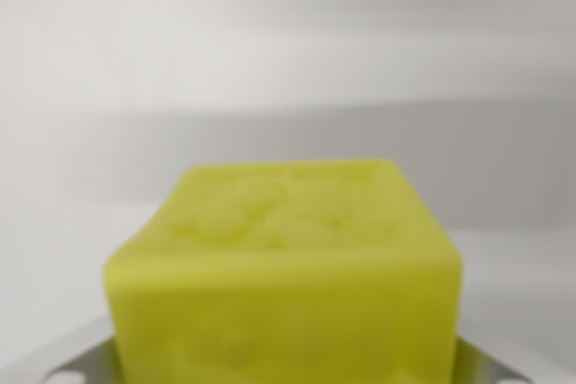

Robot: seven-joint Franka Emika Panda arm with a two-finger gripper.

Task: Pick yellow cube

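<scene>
Yellow cube [283, 281] fills the lower centre of the wrist view, blurred and close between grey metal gripper [288, 370] parts at both bottom corners, grip undeterminable, with a pale grey-white background [288, 60] behind.

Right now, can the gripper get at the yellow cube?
Probably yes: the yellow cube fills the wrist view's lower centre, right at the camera, with nothing in front. The fingers themselves are only partly visible.

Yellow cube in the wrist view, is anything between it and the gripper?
Nothing visible is. The yellow cube fills the lower middle of the wrist view, right above the metal gripper parts at the bottom edge. The fingertips are out of view, so contact cannot be told.
</scene>
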